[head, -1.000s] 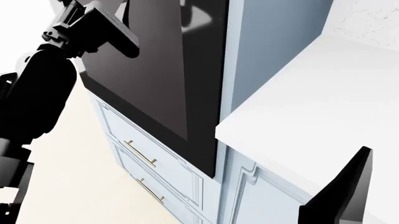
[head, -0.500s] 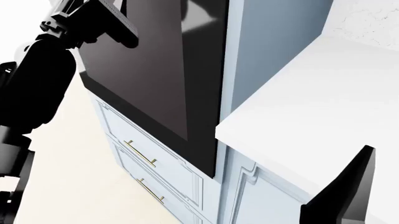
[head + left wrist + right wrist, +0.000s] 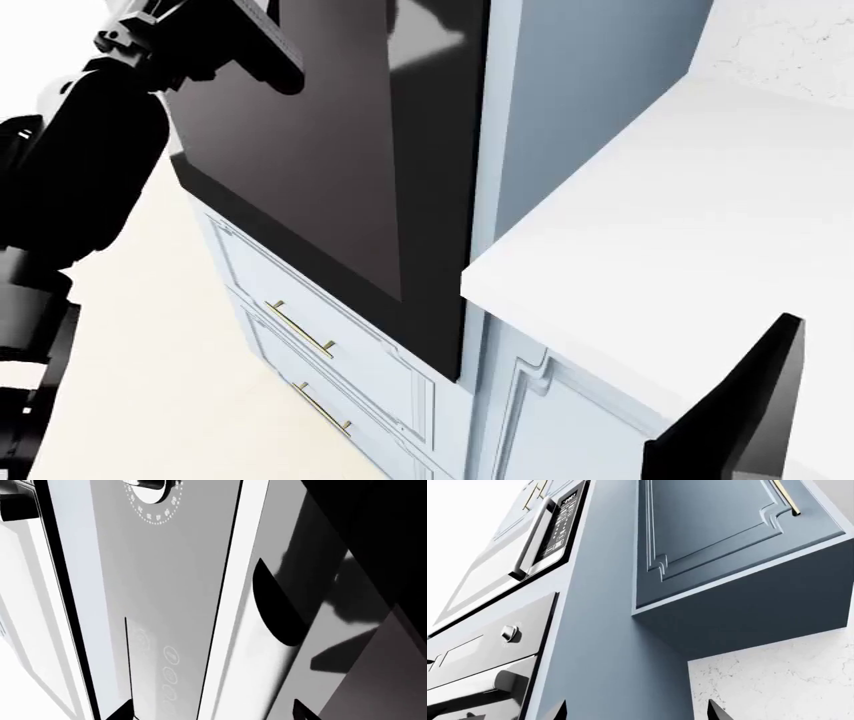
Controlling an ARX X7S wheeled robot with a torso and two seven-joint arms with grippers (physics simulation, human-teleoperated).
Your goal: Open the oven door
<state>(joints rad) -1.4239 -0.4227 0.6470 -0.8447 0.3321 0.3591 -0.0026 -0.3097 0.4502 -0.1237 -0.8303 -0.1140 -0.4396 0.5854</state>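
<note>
At far left, the left gripper [image 3: 247,45] reaches the oven door's [image 3: 334,170] upper left edge; its jaws are parted. Bare white worktop [image 3: 667,220] lies right. The right gripper's [image 3: 637,711] spread fingertips show, holding nothing.

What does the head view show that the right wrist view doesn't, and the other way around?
Only the head view shows the left arm reaching up across the oven door's upper corner, the two drawers with brass handles below the door, and the white countertop. Only the right wrist view shows the microwave higher up, the oven's control strip with its knob and the dark blue wall cabinet. Both show the glossy oven door and the tall blue cabinet side panel beside it.
</note>
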